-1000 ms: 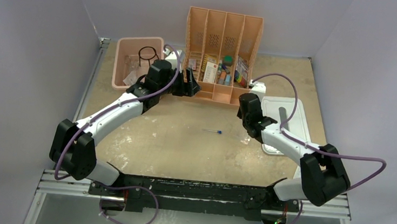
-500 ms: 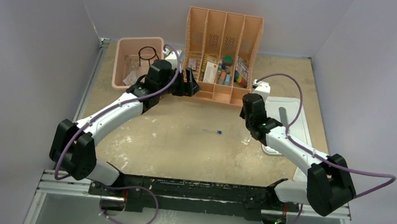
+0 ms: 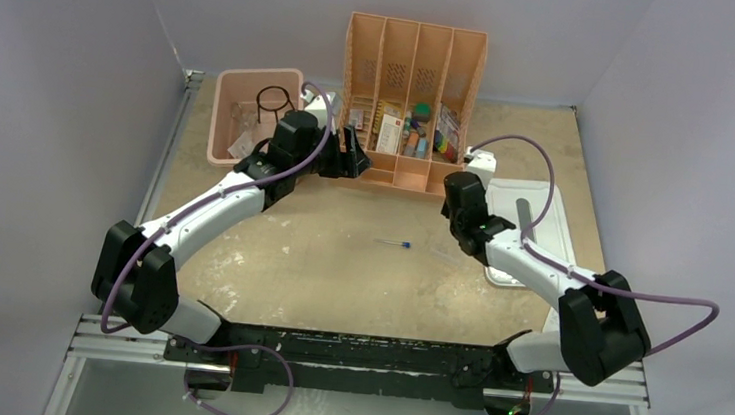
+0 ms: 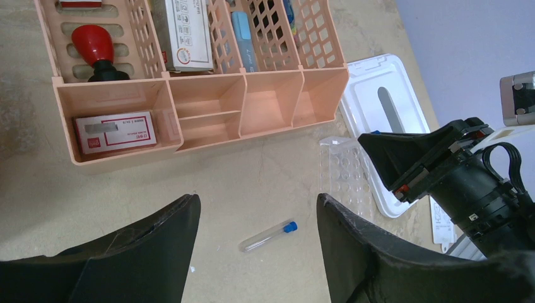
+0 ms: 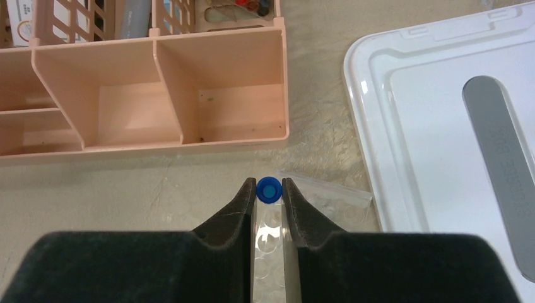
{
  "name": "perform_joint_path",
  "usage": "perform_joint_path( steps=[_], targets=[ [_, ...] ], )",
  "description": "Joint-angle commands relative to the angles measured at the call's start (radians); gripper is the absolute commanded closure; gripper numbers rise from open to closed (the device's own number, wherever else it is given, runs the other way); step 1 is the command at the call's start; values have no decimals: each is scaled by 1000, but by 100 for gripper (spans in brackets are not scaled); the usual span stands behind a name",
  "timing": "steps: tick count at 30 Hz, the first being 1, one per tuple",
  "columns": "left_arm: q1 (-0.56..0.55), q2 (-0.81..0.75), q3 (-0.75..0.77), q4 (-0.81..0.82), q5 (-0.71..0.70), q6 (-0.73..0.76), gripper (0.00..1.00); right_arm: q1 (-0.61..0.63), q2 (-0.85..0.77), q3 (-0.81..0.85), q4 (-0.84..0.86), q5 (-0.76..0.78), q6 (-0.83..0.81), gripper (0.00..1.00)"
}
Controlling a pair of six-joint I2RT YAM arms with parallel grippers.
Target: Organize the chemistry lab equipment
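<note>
My right gripper [image 5: 269,186] is shut on a thin blue-capped tube [image 5: 269,190], held upright over the clear plastic tube rack [image 5: 328,198], which lies against the white lid's left edge. In the top view this gripper [image 3: 462,228] hangs just in front of the orange divider rack. A second blue-capped tube [image 3: 393,243] lies loose on the table and also shows in the left wrist view [image 4: 268,236]. My left gripper [image 4: 257,199] is open and empty above the table, in front of the dividers. The black wire ring tripod [image 3: 275,99] and clear packets [image 3: 244,139] sit in the pink bin.
The orange divider rack [image 3: 414,71] with colourful small items stands at the back middle. The pink bin [image 3: 224,105] is at the back left. Its white lid [image 3: 542,233] lies flat on the right, under my right arm.
My right arm swung slightly right and came back left, still holding the tube. My left arm and the loose tube have not moved.
</note>
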Motion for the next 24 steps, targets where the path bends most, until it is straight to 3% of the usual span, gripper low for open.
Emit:
perform_joint_path(
  steps=[1, 16, 24],
  targets=[
    [2, -5, 33, 35, -1, -11, 33, 1, 20, 2, -46, 31, -10, 86],
    [3, -2, 36, 28, -3, 1, 33, 1, -19, 19, -85, 72, -36, 86],
    [2, -7, 40, 16, -9, 16, 33, 0, 32, -14, -3, 45, -48, 87]
  ],
)
